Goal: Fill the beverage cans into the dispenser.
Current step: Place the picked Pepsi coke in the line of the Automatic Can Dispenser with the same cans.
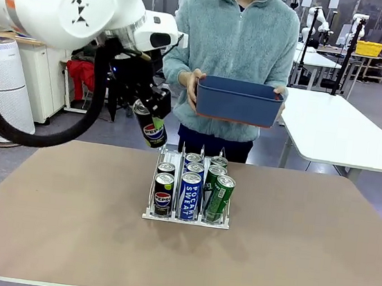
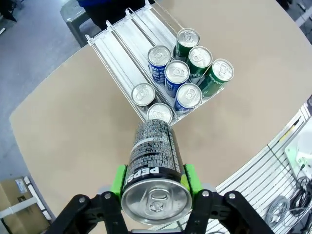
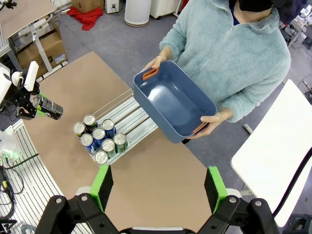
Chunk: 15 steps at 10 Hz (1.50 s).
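Overhead, the left gripper (image 1: 153, 119) clamped a black Pepsi can (image 1: 154, 129) above the table (image 1: 42, 222), to the left of the rack's (image 1: 186, 219) near end. Its long axis tilted, silver top up toward the wrist, base toward the rack. In the rack stood eight cans: two black, three blue, three green. The right gripper (image 3: 157, 186) gaped, empty. A person held a blue bin (image 1: 238, 100).

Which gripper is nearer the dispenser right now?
Left. The left gripper, holding a Pepsi can, hangs well above the table, off the dispenser's near left corner; the right gripper is open, high above.
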Available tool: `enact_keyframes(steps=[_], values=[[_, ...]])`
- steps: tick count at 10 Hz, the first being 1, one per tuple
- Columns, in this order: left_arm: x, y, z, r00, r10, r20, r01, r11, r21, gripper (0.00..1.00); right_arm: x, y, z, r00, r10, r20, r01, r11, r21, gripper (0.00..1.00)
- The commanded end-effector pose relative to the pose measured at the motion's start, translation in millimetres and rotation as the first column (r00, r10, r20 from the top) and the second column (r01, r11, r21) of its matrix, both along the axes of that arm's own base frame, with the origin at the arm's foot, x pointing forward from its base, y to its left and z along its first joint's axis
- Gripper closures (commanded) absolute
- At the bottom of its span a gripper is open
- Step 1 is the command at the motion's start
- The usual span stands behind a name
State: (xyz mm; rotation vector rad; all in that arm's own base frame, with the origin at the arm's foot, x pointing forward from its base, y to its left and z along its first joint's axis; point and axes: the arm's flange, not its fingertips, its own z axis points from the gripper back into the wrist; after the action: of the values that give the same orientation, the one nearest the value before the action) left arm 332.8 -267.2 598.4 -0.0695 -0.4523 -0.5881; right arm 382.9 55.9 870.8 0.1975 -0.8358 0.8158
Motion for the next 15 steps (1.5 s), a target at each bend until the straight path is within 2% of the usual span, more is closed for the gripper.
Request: enact_keyframes(steps=[1,2,4,6,8,11,14,15], values=[[-33.4,-10.2,-18.8,0.998,0.049,0.043,-0.048,0.999,-0.017,0.42,-1.1,0.4,-0.4,1.000,0.012,0.000,-0.012,1.000,-0.006,0.00],[-48.6,-18.3,-27.8,0.999,0.037,0.039,-0.035,0.999,-0.033,0.42,-1.1,0.4,-0.4,1.000,0.012,0.000,-0.012,1.000,-0.006,0.00],[-81.0,-34.2,-54.7,0.998,-0.053,0.025,0.054,0.998,-0.017,0.42,-1.1,0.4,-0.4,1.000,0.012,0.000,-0.012,1.000,-0.006,0.00],[-88.7,-42.0,-89.3,0.991,-0.133,0.022,0.133,0.991,-0.002,0.42,-1.1,0.4,-0.4,1.000,0.012,0.000,-0.012,1.000,-0.006,0.00],[-76.6,-38.2,-123.1,0.985,-0.172,0.031,0.173,0.985,-0.026,0.42,-1.1,0.4,-0.4,1.000,0.012,0.000,-0.012,1.000,-0.006,0.00],[-52.3,-28.5,-146.4,0.986,-0.168,0.012,0.168,0.985,-0.036,0.42,-1.1,0.4,-0.4,1.000,0.012,0.000,-0.012,1.000,-0.006,0.00],[-21.5,-15.5,-154.7,0.982,-0.188,-0.013,0.187,0.981,-0.051,0.42,-1.1,0.4,-0.4,1.000,0.012,0.000,-0.012,1.000,-0.006,0.00],[-24.2,-9.7,-141.6,0.975,-0.219,-0.035,0.217,0.975,-0.045,0.42,-1.1,0.4,-0.4,1.000,0.012,0.000,-0.012,1.000,-0.006,0.00]])
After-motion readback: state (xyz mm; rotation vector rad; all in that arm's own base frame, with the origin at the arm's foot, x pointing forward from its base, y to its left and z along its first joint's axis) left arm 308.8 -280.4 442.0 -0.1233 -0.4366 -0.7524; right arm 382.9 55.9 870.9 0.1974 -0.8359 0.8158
